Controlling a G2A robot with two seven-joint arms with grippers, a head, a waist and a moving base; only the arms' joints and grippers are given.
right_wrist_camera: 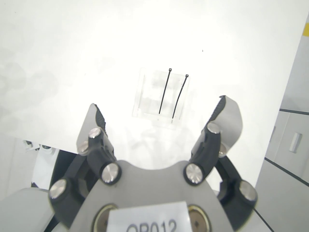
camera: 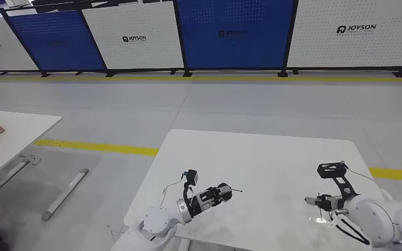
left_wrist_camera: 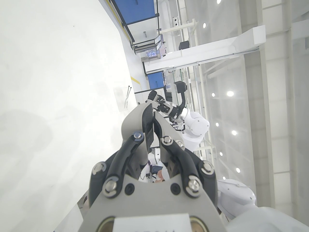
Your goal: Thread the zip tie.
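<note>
Two zip ties (right_wrist_camera: pixel 165 90) lie side by side on a pad (right_wrist_camera: pixel 149 97) at the table's (camera: pixel 264 157) near right side. A third tie (camera: pixel 237 188) sticks out of the left gripper (camera: pixel 227 191).

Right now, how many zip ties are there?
3. One zip tie lies beside a second zip tie on the clear tray before the open right fingers; a third zip tie seems to poke from the shut left fingers. More may be hidden.

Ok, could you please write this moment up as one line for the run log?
left gripper: jaws shut on zip tie | right gripper: jaws open near clear tray | tray holds two spare zip ties
</note>
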